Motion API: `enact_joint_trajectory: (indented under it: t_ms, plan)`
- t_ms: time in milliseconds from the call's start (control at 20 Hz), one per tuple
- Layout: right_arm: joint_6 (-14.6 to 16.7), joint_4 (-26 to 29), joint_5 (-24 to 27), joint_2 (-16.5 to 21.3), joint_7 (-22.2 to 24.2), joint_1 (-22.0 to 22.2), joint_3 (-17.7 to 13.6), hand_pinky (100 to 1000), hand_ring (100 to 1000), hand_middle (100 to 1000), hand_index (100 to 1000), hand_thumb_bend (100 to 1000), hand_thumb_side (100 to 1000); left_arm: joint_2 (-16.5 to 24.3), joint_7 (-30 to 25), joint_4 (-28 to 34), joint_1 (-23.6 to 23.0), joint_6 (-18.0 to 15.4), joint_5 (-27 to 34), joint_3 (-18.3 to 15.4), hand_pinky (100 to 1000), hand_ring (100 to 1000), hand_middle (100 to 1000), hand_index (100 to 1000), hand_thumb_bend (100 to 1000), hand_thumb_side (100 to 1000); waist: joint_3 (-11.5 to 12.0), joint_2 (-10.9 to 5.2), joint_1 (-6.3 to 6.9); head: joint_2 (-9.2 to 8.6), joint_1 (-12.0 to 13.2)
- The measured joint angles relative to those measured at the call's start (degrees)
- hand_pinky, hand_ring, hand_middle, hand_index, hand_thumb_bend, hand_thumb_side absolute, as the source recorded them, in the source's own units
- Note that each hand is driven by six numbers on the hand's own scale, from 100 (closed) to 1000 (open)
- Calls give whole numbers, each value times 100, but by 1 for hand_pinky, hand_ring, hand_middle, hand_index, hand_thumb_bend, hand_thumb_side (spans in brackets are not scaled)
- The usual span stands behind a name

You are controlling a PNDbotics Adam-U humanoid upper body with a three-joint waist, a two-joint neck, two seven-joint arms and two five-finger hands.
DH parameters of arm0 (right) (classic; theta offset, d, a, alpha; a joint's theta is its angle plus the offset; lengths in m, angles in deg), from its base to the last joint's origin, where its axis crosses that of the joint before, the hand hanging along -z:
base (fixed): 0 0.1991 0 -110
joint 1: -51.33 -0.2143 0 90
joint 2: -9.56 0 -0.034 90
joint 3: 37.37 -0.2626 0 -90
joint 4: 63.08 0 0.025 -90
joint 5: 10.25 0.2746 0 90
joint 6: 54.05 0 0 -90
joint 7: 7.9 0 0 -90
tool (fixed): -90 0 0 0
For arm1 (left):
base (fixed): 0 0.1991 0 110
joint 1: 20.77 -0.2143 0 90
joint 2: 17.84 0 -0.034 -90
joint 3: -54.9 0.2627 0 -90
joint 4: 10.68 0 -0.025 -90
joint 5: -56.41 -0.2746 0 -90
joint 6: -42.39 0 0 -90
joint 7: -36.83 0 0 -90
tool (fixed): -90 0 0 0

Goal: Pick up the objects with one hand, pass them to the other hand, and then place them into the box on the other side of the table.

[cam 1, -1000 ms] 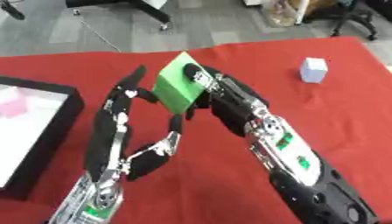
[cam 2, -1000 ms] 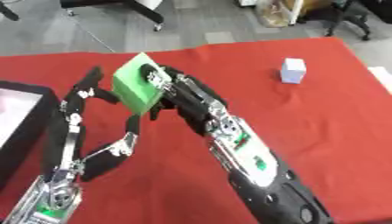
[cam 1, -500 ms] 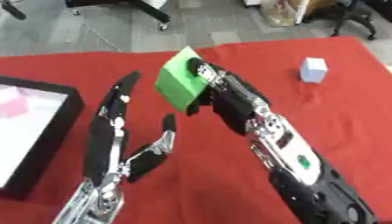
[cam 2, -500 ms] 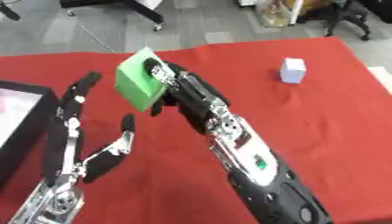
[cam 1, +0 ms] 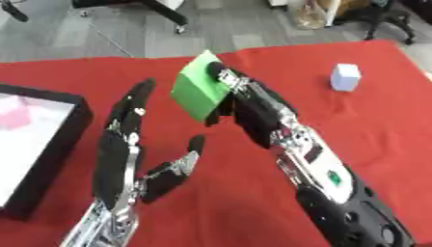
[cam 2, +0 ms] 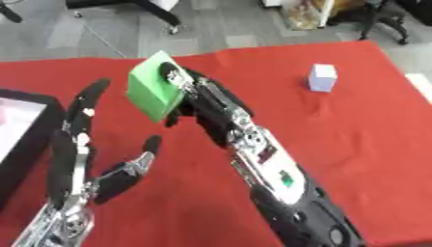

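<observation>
Left eye view shows the right hand raised over the middle of the counter, its fingers curled round a green block held tilted, one corner up. Just to its left the left hand stands with palm facing right, fingers straight and thumb spread, apart from the block and holding nothing.

The handover looks not yet made. Since the block sits high in the right hand's fingers and cocked at an angle, it could slip or twist if the right hand lets go before the left has closed on it, and drop onto the cloth. The left thumb could also knock the block's lower corner as it comes in.

The black box with a pale floor lies at the left edge, something pink inside. A small white cube rests far right on the red counter. Beyond lie grey floor and chair bases.
</observation>
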Motion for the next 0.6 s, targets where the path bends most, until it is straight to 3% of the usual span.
enact_joint_trajectory:
  t_ms: [300, 600]
  plan:
    - [-98, 30, 48, 2, 53, -3, 103, 386, 298, 336, 469, 100, 730, 1, -51, 11, 148, -128, -24, 85, 921, 886, 867, 1000, 573, 362, -8, 0, 0, 0, -17]
    - [-189, 67, 93, 32, 145, -4, 225, 386, 297, 336, 469, 100, 751, -22, -52, -10, 359, -126, 56, 114, 915, 877, 859, 999, 519, 371, -28, 0, -10, -32, -57]
